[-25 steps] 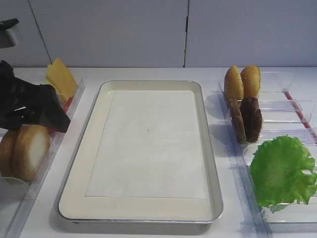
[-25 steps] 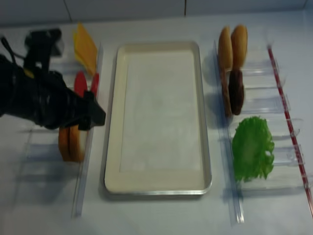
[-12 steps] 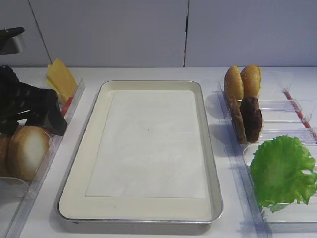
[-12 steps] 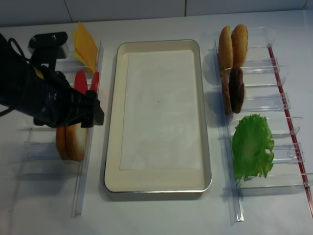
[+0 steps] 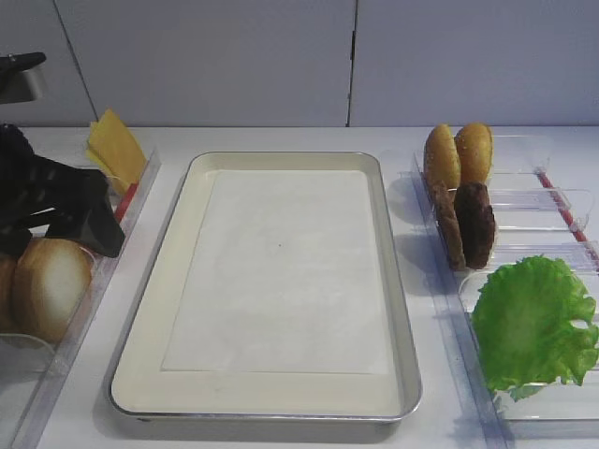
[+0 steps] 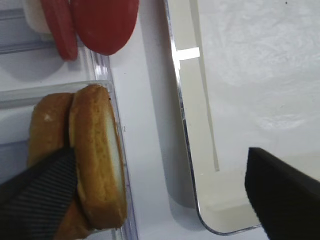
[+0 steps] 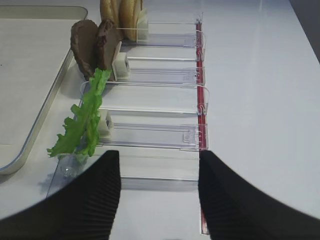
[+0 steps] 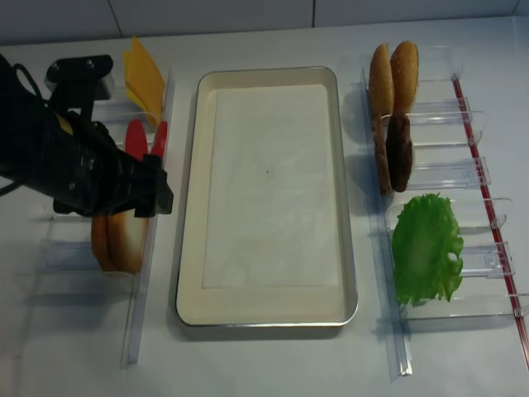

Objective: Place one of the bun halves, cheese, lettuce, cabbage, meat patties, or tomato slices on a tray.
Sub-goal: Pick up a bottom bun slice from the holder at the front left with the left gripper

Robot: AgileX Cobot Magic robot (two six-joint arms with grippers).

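Two bun halves (image 6: 95, 165) stood upright in the left bin, beside the empty tray (image 5: 150, 309). Left gripper (image 6: 160, 200) hung spread over them; it should straddle one half squarely before pinching.

Clear plastic bins (image 5: 552, 201) line the white table (image 8: 273, 364) at three and nine o'clock, the three o'clock row holding two glossy domed buns (image 5: 459, 154).

A lab bench set up as a mock burger station: a plain white table (image 8: 273, 364) before blank grey wall panels (image 5: 281, 56), with clear plastic bins (image 8: 438, 174) of ingredients on both sides of a paper-lined metal tray (image 8: 188, 248).
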